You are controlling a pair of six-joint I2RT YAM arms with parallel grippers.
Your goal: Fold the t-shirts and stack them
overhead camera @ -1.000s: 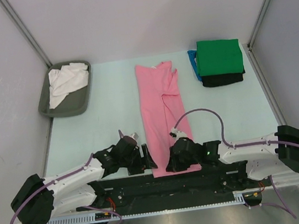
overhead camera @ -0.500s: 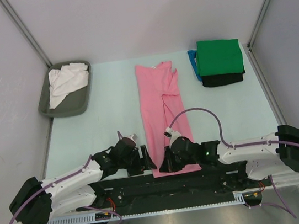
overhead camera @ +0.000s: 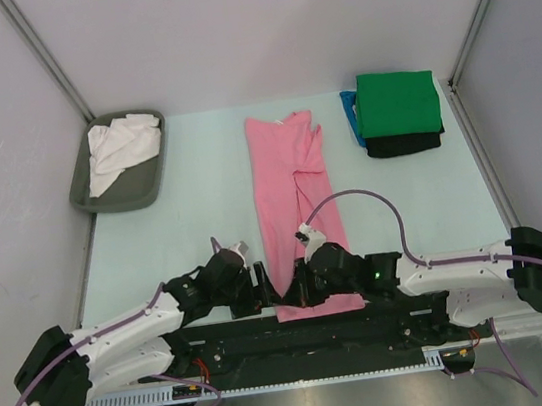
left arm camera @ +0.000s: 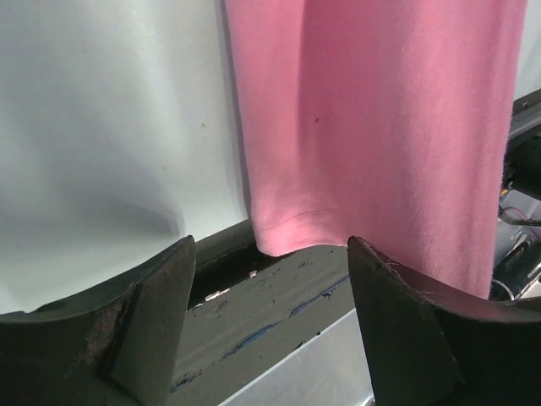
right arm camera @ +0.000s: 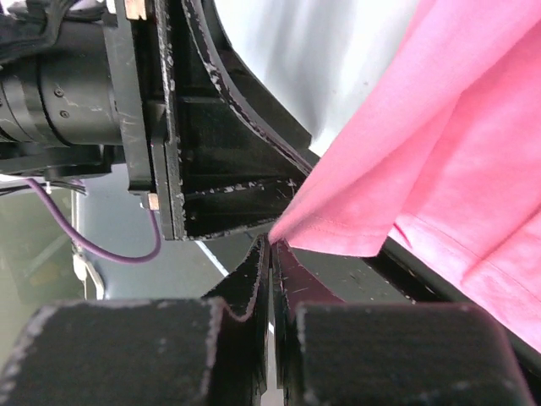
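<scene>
The right pincer [right arm camera: 272, 245] is closed on just the tip of the near hem corner of the pink t-shirt [overhead camera: 288, 180]. The left pincer [left arm camera: 270, 251] is held wide open over the other hem corner, nothing gripped. So slight a pinch could be lost on lifting, and a single layer might be caught on the left, skewing the fold. The shirt is laid on the desk [overhead camera: 192, 214] as a narrow strip, long axis near to far, collar pointed away.

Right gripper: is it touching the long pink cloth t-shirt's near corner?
Touching. The right wrist view shows the right gripper shut, its tips pinching the long pink cloth t-shirt's corner.
</scene>
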